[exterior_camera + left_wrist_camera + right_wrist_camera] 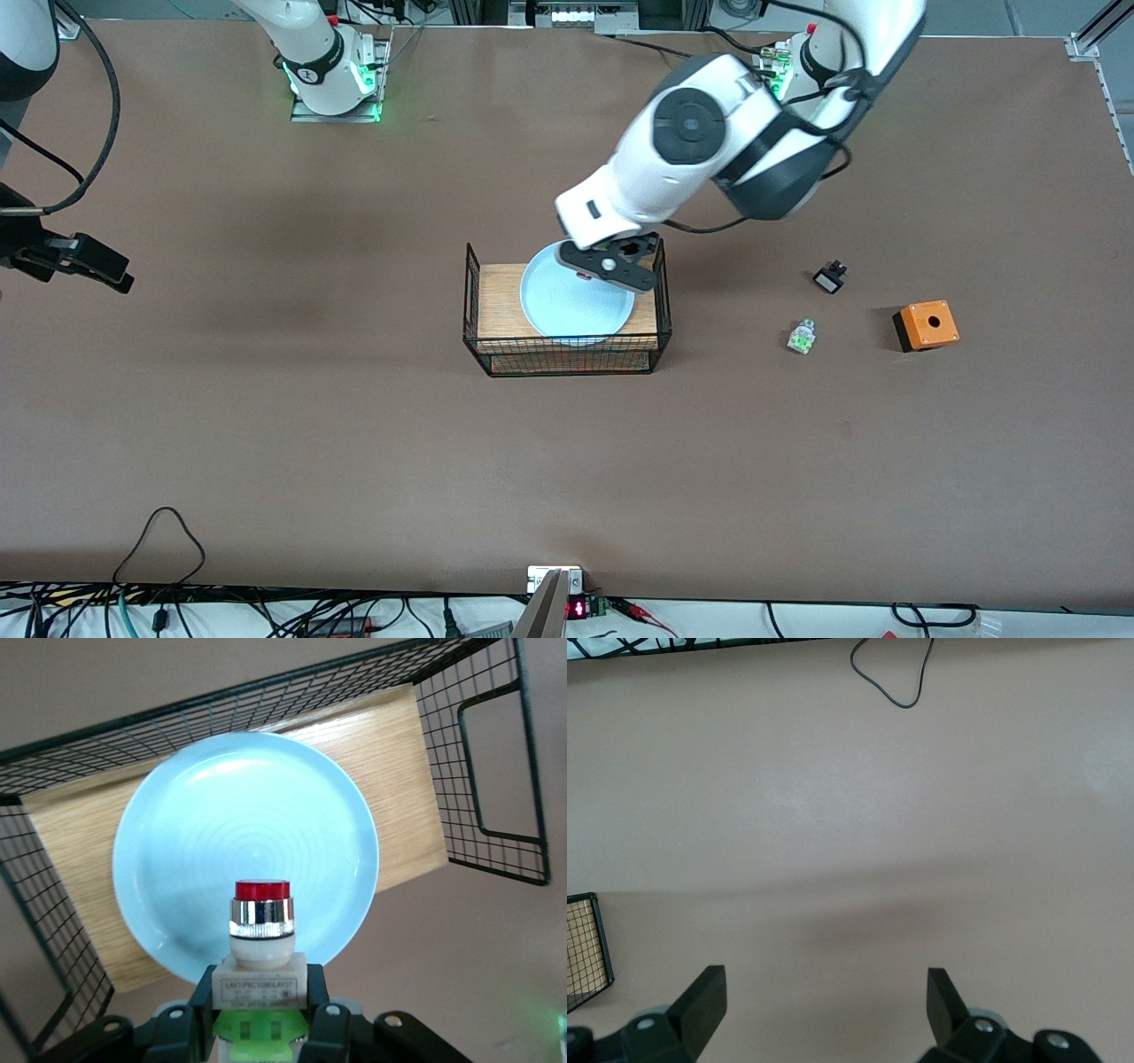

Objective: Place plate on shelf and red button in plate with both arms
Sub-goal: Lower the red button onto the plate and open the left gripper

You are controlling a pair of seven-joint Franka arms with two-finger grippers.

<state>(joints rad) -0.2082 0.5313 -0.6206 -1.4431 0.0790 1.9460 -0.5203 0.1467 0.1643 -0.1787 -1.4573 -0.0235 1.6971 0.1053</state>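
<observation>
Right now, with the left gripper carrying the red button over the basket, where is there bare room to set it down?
The left gripper, shut on the red button, hangs over the plate in the wire basket; the plate's middle is bare. Bare table lies between the basket and the open right gripper. Crowded: the left arm's end, round the white-green part, black part and orange box.

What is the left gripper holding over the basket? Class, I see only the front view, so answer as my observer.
Observer: The left gripper is shut on the red button, with the red cap pointing at the plate.
Operator: Does the plate sit on the wire?
Observer: No, it lies on a wooden board inside the basket.
Operator: And the right gripper?
Observer: Its fingers stand open over the table, holding nothing.
</observation>
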